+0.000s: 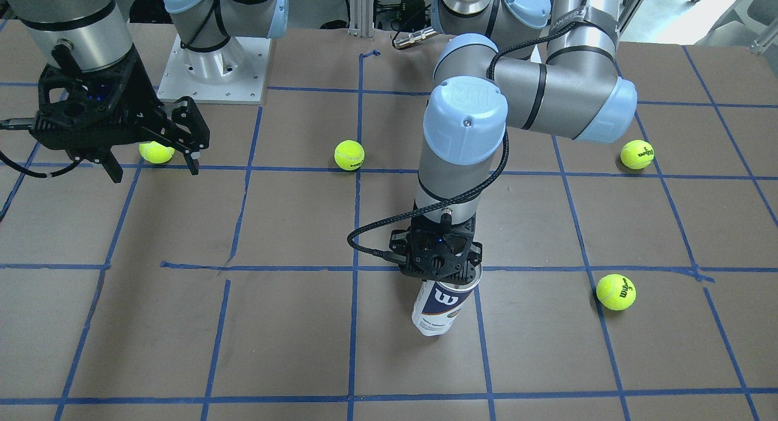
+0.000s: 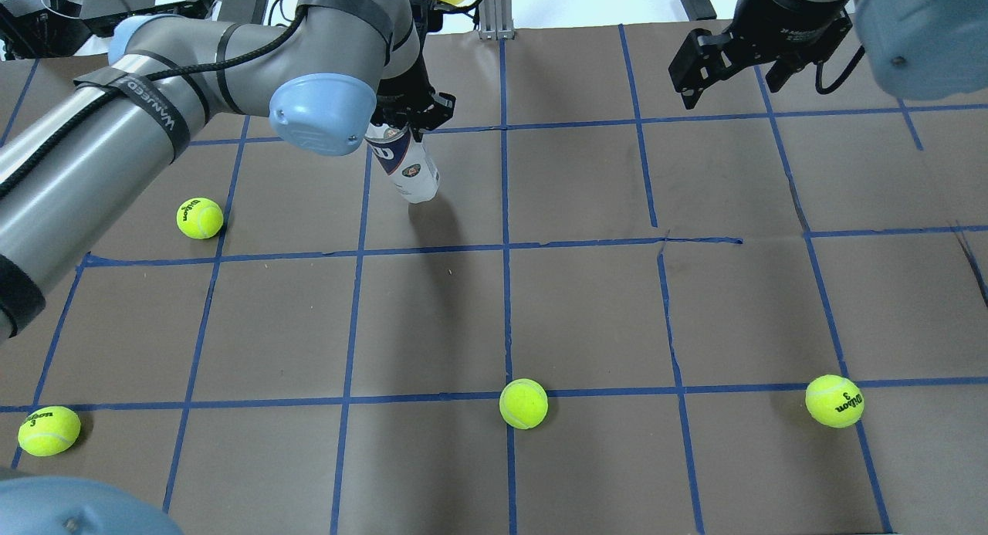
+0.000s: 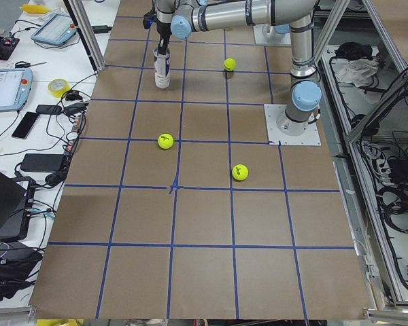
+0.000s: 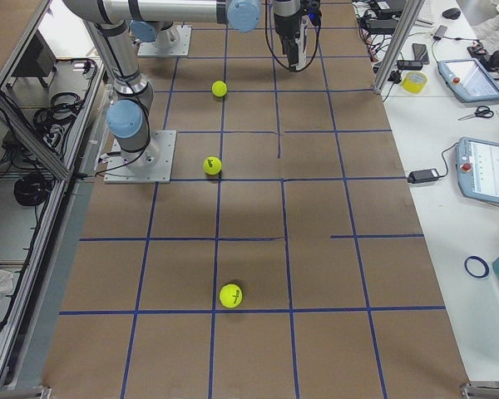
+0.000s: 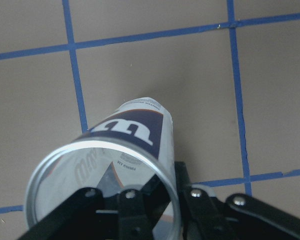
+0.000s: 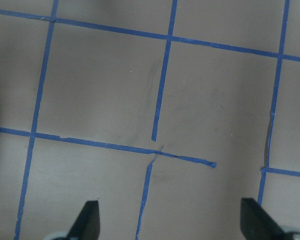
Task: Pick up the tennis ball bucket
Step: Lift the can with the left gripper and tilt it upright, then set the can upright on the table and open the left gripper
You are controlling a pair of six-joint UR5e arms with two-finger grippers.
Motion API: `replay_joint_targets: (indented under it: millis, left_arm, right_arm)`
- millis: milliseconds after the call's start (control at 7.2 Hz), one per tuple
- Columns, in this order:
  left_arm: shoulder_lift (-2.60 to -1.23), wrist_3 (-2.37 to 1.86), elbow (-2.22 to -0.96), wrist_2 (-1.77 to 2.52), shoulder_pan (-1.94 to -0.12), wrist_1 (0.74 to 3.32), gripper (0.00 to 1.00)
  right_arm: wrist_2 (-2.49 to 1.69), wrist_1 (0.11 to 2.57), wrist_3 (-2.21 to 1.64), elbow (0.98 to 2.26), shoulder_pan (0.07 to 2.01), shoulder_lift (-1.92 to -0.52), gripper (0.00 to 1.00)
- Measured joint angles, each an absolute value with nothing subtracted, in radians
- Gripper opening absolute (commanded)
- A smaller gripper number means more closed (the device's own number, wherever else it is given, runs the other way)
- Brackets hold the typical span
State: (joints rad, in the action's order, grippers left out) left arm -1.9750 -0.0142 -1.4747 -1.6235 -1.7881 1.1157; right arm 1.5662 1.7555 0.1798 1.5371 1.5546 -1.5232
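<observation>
The tennis ball bucket [image 1: 440, 308] is a clear tube with a white and navy label. It hangs tilted from my left gripper [image 1: 436, 274], which is shut on its open rim from above. In the left wrist view the tube [image 5: 135, 135] points away toward the table, and the gripper [image 5: 165, 210] has one finger inside the rim and one outside. In the overhead view the tube [image 2: 407, 164] slants down from the gripper [image 2: 405, 120]. I cannot tell whether its base touches the table. My right gripper [image 1: 155, 169] is open and empty, far from the tube, and also shows in the right wrist view [image 6: 170, 222].
Several yellow-green tennis balls lie on the brown, blue-taped table [image 2: 587, 311]: one [image 1: 156, 152] just behind my right gripper, one [image 1: 349, 155] at mid-table, one [image 1: 637, 154] and one [image 1: 616, 291] on my left side. The arm base plate [image 1: 213, 75] is at the robot's edge.
</observation>
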Motion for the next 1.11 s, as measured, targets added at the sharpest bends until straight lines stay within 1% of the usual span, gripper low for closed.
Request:
replay_joint_targets:
  millis: [139, 556, 694, 833, 1111]
  left_arm:
    - [-1.987, -0.009, -1.475, -1.625, -1.791, 1.108, 0.99]
    - [-1.972, -0.041, -1.472, -1.624, -1.806, 1.134, 1.00]
    - [-1.948, -0.040, -1.470, -1.625, -1.818, 1.146, 0.97]
    - [-1.915, -0.039, -1.467, -1.632, -1.828, 1.154, 0.98]
    - [-1.838, -0.038, -1.462, -1.653, -1.835, 1.181, 0.98]
  right_arm:
    - [1.566, 1.759, 0.181, 1.537, 1.554, -1.523, 1.00]
    - [1.566, 1.762, 0.183, 1.536, 1.552, -1.523, 1.00]
    - [1.566, 1.763, 0.184, 1.536, 1.551, -1.523, 1.00]
    - [1.566, 1.764, 0.184, 1.536, 1.551, -1.523, 1.00]
    - [1.566, 1.775, 0.184, 1.536, 1.551, -1.523, 1.00]
